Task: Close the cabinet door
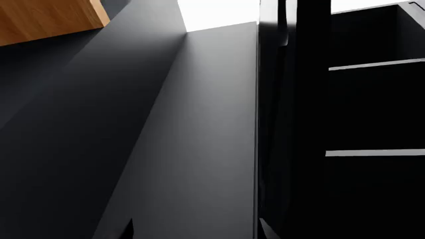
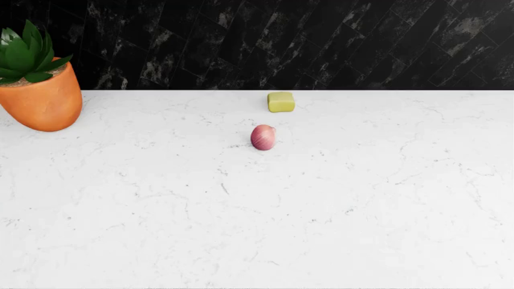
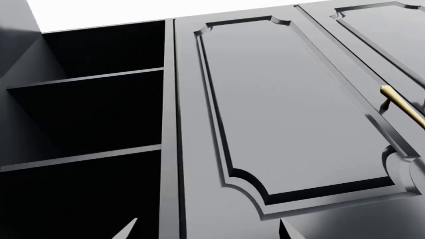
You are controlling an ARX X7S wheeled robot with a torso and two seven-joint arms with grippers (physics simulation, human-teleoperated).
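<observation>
Head view omits cabinet door [image 1: 192, 149] (ajar).

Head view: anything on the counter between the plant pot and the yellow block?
Nothing. In the head view the stretch of white counter between the orange plant pot and the yellow block is bare; the reddish onion sits nearer the camera.

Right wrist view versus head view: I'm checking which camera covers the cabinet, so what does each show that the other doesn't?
Only the right wrist view shows the cabinet: an open compartment with dark shelves, a closed panelled door beside it and a brass handle. Only the head view shows a white marble counter with a potted plant, a reddish onion and a yellow-green block. They share nothing visible; neither shows an arm clearly.
</observation>
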